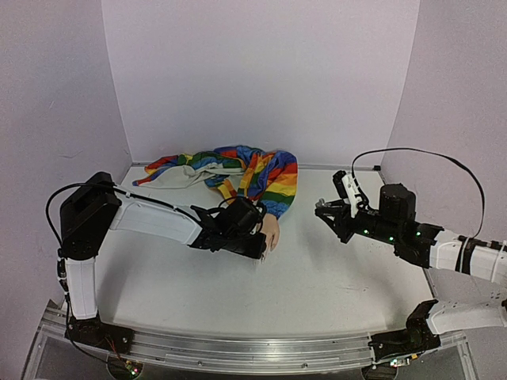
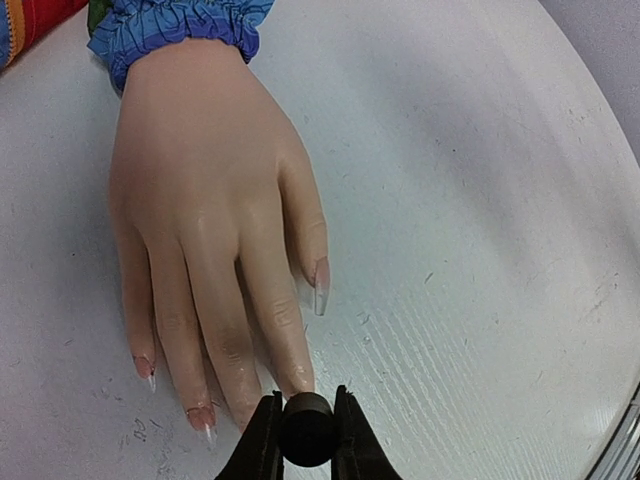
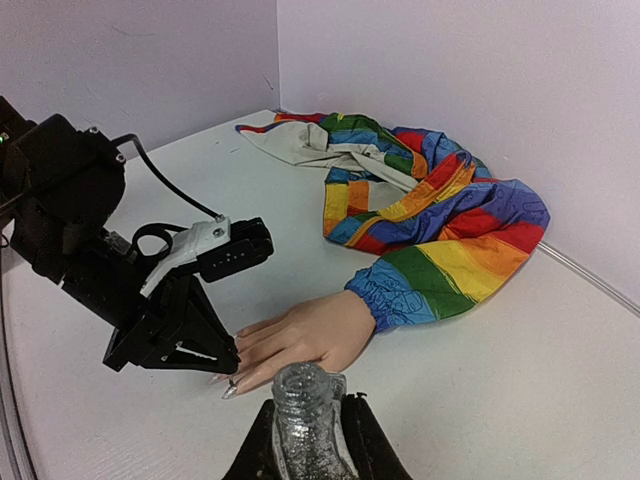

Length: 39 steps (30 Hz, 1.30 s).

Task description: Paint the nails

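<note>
The pale mannequin hand (image 2: pixel 210 200) lies palm down on the table at the end of a rainbow-striped sleeve (image 1: pixel 273 178). Its nails (image 2: pixel 321 285) are long and clear; the little-finger and ring nails look pinkish. My left gripper (image 2: pixel 307 402) is shut on a black round cap (image 2: pixel 306 435), held right at the tip of the index finger, whose nail is hidden behind it. My right gripper (image 3: pixel 308 405) is shut on an open glass bottle (image 3: pixel 300 395) of silver glitter polish, held upright above the table to the right of the hand (image 3: pixel 310 335).
The rest of the rainbow garment (image 1: pixel 198 168) is bunched against the back wall. Lilac walls close in the white table (image 1: pixel 317 269) at the back and both sides. A metal rail (image 1: pixel 253 352) runs along the near edge.
</note>
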Each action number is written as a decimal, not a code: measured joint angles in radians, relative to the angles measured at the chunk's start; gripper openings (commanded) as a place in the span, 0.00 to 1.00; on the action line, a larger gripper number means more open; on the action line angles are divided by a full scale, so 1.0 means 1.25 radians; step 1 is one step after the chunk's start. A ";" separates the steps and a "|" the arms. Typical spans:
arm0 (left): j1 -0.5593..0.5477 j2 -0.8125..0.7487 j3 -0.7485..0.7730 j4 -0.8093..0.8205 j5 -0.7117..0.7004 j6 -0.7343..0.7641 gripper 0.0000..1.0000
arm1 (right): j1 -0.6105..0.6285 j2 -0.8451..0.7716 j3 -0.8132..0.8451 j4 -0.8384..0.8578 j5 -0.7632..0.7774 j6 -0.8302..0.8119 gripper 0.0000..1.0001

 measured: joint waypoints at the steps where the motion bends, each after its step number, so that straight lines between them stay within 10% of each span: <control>1: 0.000 0.002 0.000 0.000 0.000 0.000 0.00 | 0.000 0.000 0.000 0.000 0.000 0.000 0.00; 39: 0.000 0.023 0.005 0.000 0.011 -0.005 0.00 | 0.000 0.000 0.000 0.004 0.000 0.000 0.00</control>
